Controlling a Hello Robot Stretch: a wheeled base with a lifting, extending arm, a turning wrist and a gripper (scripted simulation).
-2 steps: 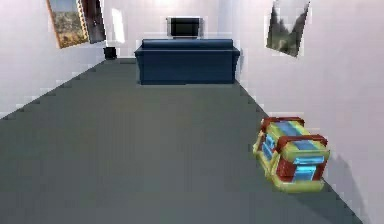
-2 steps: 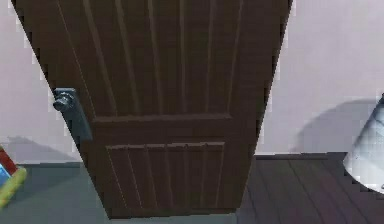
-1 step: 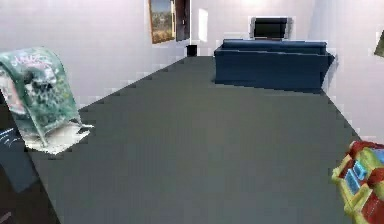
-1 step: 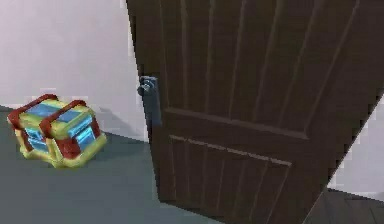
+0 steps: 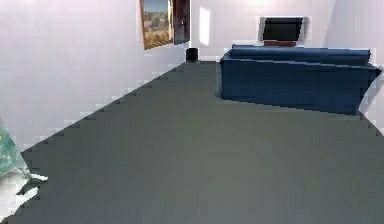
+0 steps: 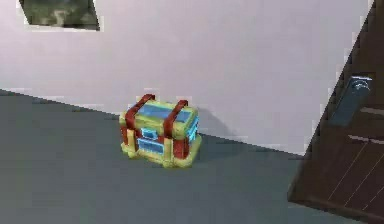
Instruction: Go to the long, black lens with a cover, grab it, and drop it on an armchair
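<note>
Claw state cannot be told, nor where the lens lies. Arm side view: a red, yellow and blue chest (image 6: 160,131) on the grey floor (image 6: 60,175) near a white wall, dark door (image 6: 345,140) at right. Forward view: blue sofa (image 5: 296,80) far across the floor, screen (image 5: 281,30) behind it, paintings (image 5: 155,22) on the left wall.

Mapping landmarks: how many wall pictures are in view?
3. Two pictures hang on the forward view's left wall; a third picture sits at the arm side view's top left. Others may be hidden.
</note>
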